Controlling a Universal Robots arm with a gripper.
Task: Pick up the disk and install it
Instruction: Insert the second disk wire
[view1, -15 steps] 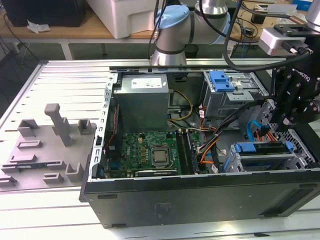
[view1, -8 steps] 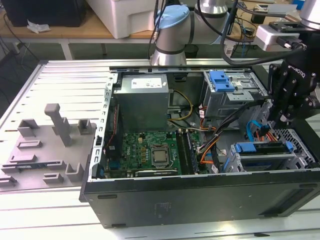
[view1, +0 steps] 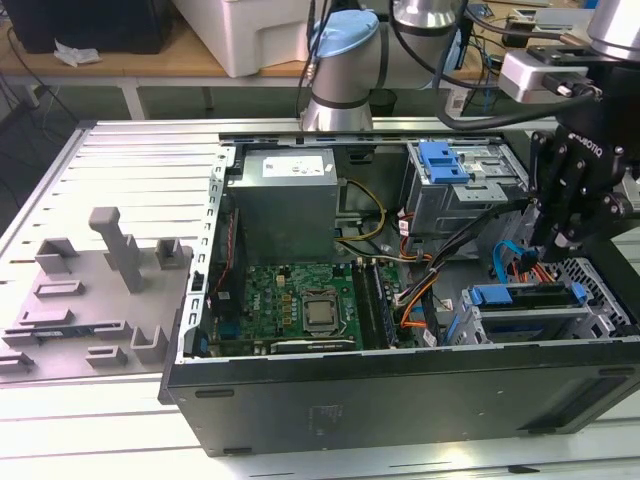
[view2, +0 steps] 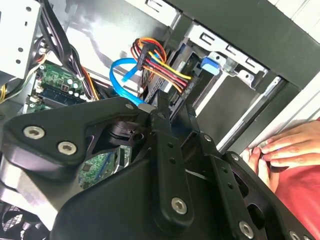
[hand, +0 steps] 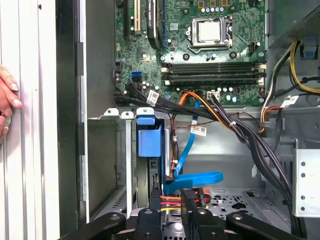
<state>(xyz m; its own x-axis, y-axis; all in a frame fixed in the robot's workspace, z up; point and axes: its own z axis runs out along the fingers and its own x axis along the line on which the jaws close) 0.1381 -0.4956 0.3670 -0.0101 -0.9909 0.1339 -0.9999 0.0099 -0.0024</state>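
Fingers (view2: 164, 150) narrow, slim gap, gripping nothing; tips just above the disk (hand: 149, 142), which stands on edge in the near bay at the exterior view's right, cables (hand: 172, 201) plugged. Judgement: push straight down on the blue bracket, avoid the cables. Both wrist views catch a person's hand (view2: 285, 145) beside the case; exterior view gives the bench (view1: 100, 420)

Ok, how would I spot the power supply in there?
Look into the open computer case. At its far side, beyond the green circuit board, sits a plain grey box with a white label; the cage beside it has blue handles instead.
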